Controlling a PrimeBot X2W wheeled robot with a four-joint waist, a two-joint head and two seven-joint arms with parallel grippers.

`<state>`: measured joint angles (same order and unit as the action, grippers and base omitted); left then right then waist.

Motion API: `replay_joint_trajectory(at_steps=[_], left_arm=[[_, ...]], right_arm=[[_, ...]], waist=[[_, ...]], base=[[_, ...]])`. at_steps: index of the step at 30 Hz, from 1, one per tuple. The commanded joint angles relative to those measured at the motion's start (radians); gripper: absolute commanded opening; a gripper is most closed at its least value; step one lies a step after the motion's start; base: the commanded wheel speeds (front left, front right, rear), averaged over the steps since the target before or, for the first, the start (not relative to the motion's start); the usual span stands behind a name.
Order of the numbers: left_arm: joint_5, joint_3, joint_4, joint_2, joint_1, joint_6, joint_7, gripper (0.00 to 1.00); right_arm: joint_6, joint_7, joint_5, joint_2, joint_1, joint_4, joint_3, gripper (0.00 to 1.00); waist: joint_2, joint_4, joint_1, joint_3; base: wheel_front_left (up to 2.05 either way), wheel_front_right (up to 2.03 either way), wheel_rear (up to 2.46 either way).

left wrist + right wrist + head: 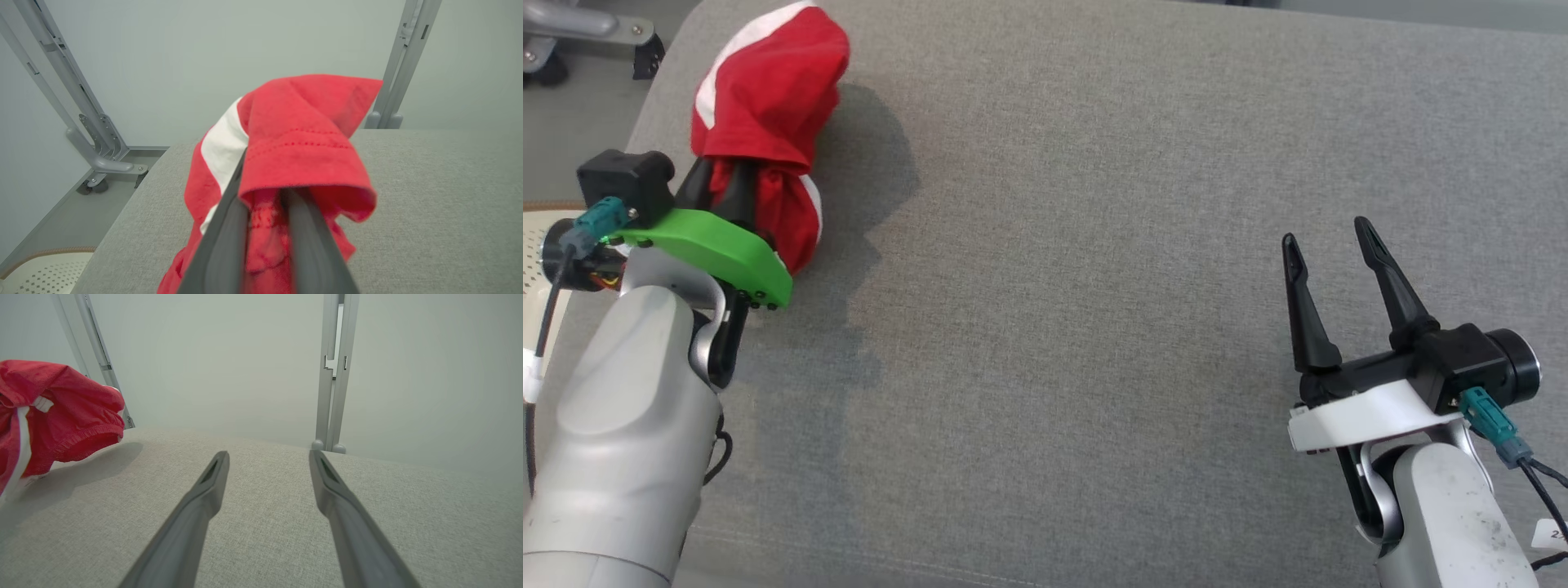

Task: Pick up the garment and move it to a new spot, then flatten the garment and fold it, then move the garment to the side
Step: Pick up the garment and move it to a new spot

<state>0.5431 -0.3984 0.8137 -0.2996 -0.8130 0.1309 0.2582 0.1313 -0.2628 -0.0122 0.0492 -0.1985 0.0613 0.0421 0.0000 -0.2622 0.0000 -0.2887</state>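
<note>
Red cloth with white stripes, the garment is bunched into a lump at the far left corner of the grey fabric-covered counter. It is draped over the ends of the left tool, whose two dark fingers are clenched on it, with folds pinched between them. In the left wrist view a hem with a double row of stitching hangs over the fingertips and hides them, and a white stripe runs down the side. From the right wrist view the garment bulges above its own shadow on the counter. I cannot tell whether its lowest fold touches the surface. A small white tab shows on the cloth, too small to read.

The right tool is well apart from it, above the near right part of the counter, with its fingers spread and nothing between them. The counter's weave shows through the gap.

A green bracket sits on the left wrist and a white bracket on the right. A white tag hangs on the right arm's cable at the picture's edge, its writing cut off and unreadable. Grey metal posts stand behind the counter against a pale wall.
</note>
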Motion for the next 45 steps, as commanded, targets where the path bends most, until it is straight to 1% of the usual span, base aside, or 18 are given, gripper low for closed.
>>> replay_joint_trajectory(at_steps=[1,4,8,13,18,22,23,24,25,28,32,38,42,45], left_arm=[[-0.011,-0.008,-0.04,0.006,0.026,-0.001,0.008,0.0],[-0.019,-0.031,-0.119,0.029,0.056,-0.007,-0.004,0.0],[-0.023,-0.07,-0.226,0.062,0.09,-0.022,-0.05,0.0],[-0.041,-0.125,-0.334,0.11,0.115,-0.054,-0.113,0.0],[-0.064,-0.174,-0.38,0.157,0.109,-0.083,-0.152,0.0],[-0.074,-0.2,-0.364,0.184,0.082,-0.093,-0.17,0.0],[-0.078,-0.206,-0.351,0.19,0.076,-0.096,-0.173,0.21],[-0.084,-0.215,-0.339,0.194,0.07,-0.096,-0.171,0.69],[-0.089,-0.224,-0.325,0.198,0.064,-0.094,-0.167,1.0],[-0.09,-0.237,-0.293,0.209,0.054,-0.089,-0.152,1.0],[-0.078,-0.252,-0.263,0.215,0.06,-0.072,-0.121,1.0],[-0.063,-0.235,-0.242,0.205,0.089,-0.073,-0.065,1.0],[-0.054,-0.209,-0.258,0.177,0.116,-0.088,-0.031,1.0],[-0.056,-0.184,-0.279,0.145,0.148,-0.104,-0.013,1.0]], right_arm=[[-0.001,-0.003,-0.013,0.003,0.014,0.003,0.002,1.0],[-0.001,-0.003,-0.024,0.003,0.017,0.0,0.01,1.0],[-0.001,-0.003,-0.04,0.003,0.019,-0.008,0.011,1.0],[-0.001,-0.003,-0.056,0.003,0.005,-0.013,0.021,1.0],[-0.001,-0.003,-0.079,0.002,-0.014,-0.023,0.026,1.0],[-0.001,-0.003,-0.095,0.002,-0.024,-0.025,0.038,1.0],[-0.001,-0.003,-0.102,0.002,-0.026,-0.025,0.039,1.0],[-0.001,-0.003,-0.106,0.002,-0.027,-0.025,0.038,1.0],[-0.001,-0.003,-0.113,0.002,-0.027,-0.025,0.039,1.0],[-0.001,-0.003,-0.128,0.002,-0.017,-0.028,0.031,1.0],[-0.001,-0.003,-0.126,0.002,0.001,-0.027,0.018,1.0],[-0.001,-0.003,-0.106,0.002,0.009,-0.02,0.018,1.0],[-0.001,-0.003,-0.085,0.002,0.018,-0.013,0.021,1.0],[-0.001,-0.003,-0.075,0.002,0.029,-0.007,0.023,1.0]], waist=[[0.0,0.015,0.0,0.055],[0.0,0.036,0.0,0.074],[0.0,0.079,0.0,0.085],[0.0,0.158,0.0,0.072],[0.0,0.256,0.0,0.042],[0.0,0.343,0.0,0.016],[0.0,0.365,0.0,0.011],[0.0,0.381,0.0,0.007],[0.0,0.4,0.0,0.002],[0.0,0.429,0.0,-0.003],[0.0,0.422,0.0,0.006],[0.0,0.349,0.0,0.047],[0.0,0.285,0.0,0.081],[0.0,0.246,0.0,0.102]], base=[[0.0,0.0,0.0],[0.0,0.0,0.0],[0.0,0.0,0.0],[0.0,0.0,0.0],[0.0,0.0,0.0],[0.0,0.0,0.0],[0.0,0.0,0.0],[0.0,0.0,0.0],[0.0,0.0,0.0],[0.0,0.0,0.0],[0.0,0.0,0.0],[0.0,0.0,0.0],[0.0,0.0,0.0],[0.0,0.0,0.0]])
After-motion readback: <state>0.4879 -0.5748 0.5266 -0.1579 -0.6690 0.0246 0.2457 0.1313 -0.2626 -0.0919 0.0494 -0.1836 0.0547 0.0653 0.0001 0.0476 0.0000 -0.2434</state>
